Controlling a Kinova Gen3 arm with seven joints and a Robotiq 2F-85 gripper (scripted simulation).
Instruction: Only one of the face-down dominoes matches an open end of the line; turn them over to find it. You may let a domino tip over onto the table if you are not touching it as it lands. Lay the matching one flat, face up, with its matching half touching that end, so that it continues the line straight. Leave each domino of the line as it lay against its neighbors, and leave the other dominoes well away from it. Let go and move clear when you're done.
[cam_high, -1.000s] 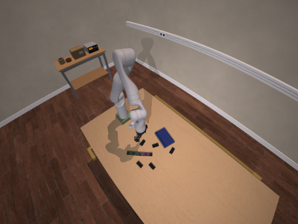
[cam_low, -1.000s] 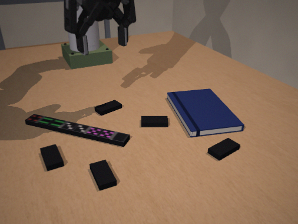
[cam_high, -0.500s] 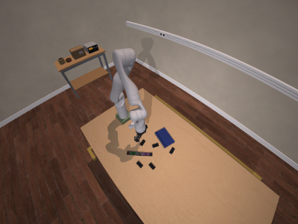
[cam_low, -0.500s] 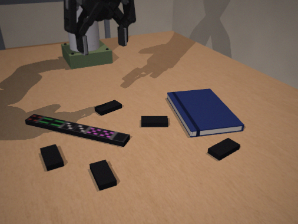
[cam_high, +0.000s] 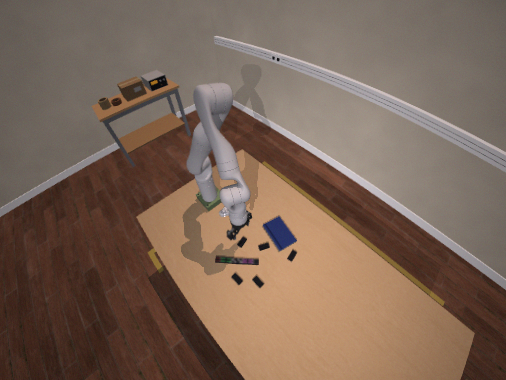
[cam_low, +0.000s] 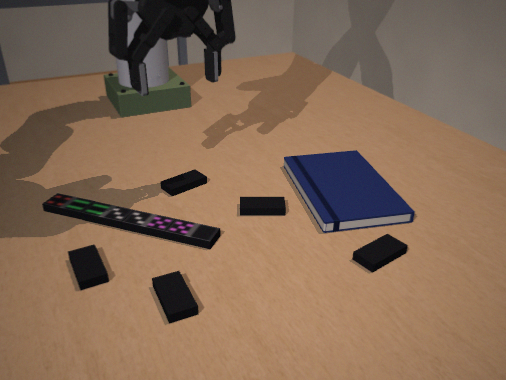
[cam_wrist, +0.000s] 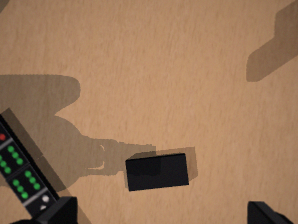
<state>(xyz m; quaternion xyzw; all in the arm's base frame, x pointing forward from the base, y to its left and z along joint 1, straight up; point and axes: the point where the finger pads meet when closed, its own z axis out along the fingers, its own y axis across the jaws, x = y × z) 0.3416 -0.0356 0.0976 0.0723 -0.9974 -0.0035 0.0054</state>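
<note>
The line of face-up dominoes (cam_low: 131, 220) lies on the table; its left end shows red pips and its right end is blank. It also shows in the top view (cam_high: 236, 260) and at the left edge of the wrist view (cam_wrist: 22, 170). Several black face-down dominoes lie around it: one just behind the line (cam_low: 184, 182), one in the middle (cam_low: 262, 205), one at the right (cam_low: 380, 252), two in front (cam_low: 88, 266) (cam_low: 174, 296). My gripper (cam_low: 177, 71) is open and empty, hovering above the domino behind the line (cam_wrist: 157, 171).
A blue notebook (cam_low: 346, 189) lies flat right of the dominoes. The arm's green base (cam_low: 147, 92) stands at the back of the table. A side table with boxes (cam_high: 136, 92) stands far off by the wall.
</note>
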